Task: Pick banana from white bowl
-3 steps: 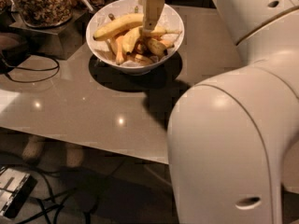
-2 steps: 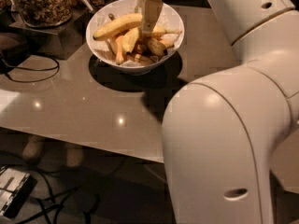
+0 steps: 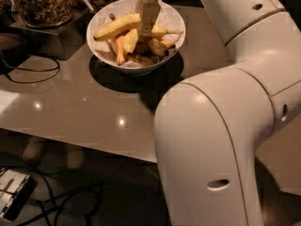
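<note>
At the far edge of the bench (image 3: 89,112), a smooth grey-brown slab with small glints of light on it, stands the white bowl (image 3: 172,14), round, deep and glossy; within it lie at least three whole yellow fruits and several small orange-yellow pieces (image 3: 120,51), slender and matt; the longer banana (image 3: 115,27), nearly straight, crosses the left half of the bowl; the banana (image 3: 161,31), plumper, lies at the right half, its thin stem pointing toward the right rim. The gripper (image 3: 146,26), a pale cream block hanging from above, is lowered into the middle of the bowl among the fruits, its tip against the left end of the banana; whether it is spread or closed cannot be told. The robot arm (image 3: 221,135), in rounded, smooth white shells, fills the right foreground. Left of the bowl, a glass jar (image 3: 42,4) of rough brown nuts stands on a dark block (image 3: 44,37); a thin black cable (image 3: 33,74) loops across the bench beside it.
</note>
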You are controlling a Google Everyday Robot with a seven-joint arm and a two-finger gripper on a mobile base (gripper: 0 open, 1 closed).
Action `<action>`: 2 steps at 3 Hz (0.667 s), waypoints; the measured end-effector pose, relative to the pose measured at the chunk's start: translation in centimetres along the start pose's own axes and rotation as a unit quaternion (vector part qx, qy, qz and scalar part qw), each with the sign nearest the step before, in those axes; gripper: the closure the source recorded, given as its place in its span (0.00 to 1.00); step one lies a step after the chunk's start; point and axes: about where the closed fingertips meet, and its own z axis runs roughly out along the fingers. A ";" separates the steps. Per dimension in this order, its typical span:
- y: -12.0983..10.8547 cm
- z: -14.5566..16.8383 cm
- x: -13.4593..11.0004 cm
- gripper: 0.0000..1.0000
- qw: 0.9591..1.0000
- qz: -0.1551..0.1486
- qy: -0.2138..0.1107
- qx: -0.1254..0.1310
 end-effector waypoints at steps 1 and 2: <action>-0.2 0.7 -0.2 0.43 1.000 -0.003 0.000 -0.005; -0.4 1.3 -0.1 0.44 1.000 -0.006 0.003 -0.009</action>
